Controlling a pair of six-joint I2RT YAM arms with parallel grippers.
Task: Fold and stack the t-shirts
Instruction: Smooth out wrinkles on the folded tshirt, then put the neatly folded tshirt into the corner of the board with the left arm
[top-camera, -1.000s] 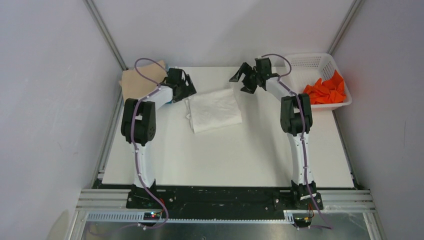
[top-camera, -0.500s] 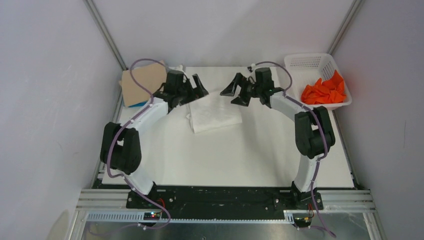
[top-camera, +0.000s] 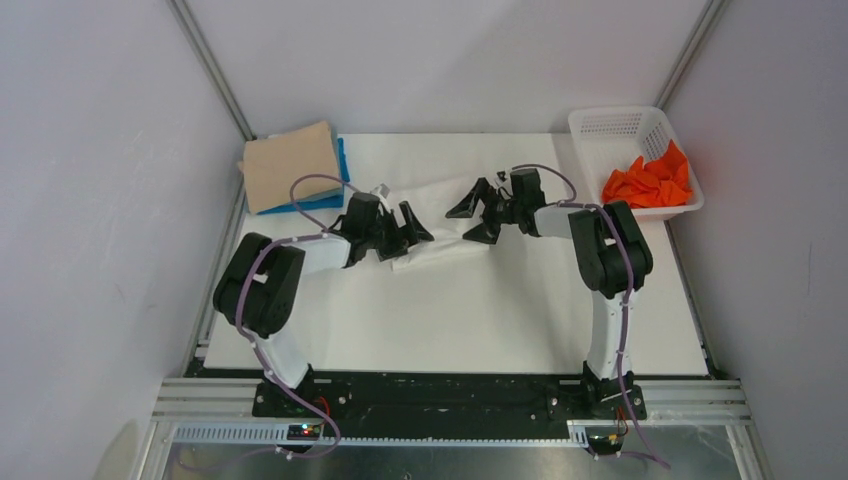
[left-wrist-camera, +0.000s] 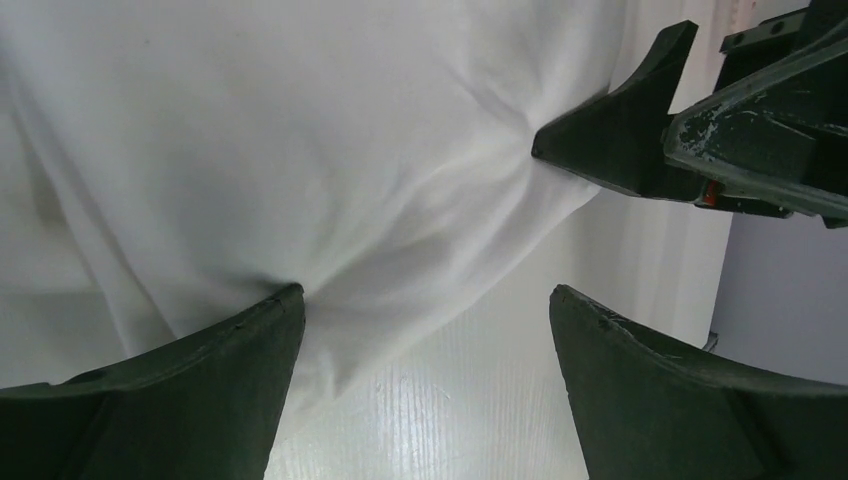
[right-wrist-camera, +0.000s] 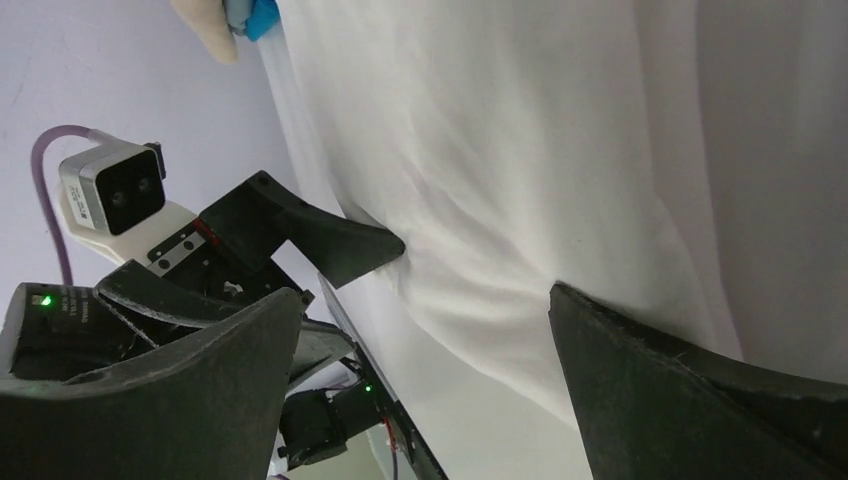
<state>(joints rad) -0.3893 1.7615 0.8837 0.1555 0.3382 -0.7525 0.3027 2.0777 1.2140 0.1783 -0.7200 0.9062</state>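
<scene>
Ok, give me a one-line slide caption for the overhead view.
Both open, left gripper and right gripper flank the white t-shirt; folded beige t-shirt lies far left.

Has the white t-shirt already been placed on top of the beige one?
No, the white t-shirt lies at the middle of the table, apart from the beige t-shirt in its far left corner.

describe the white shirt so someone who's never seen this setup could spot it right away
On the white table, look between the left claw and the right claw, near the middle. The white t-shirt lies rumpled there, nearly the table's colour. The beige shirt and blue shirt are stacked at the far left corner; the orange shirt is in the basket.
</scene>
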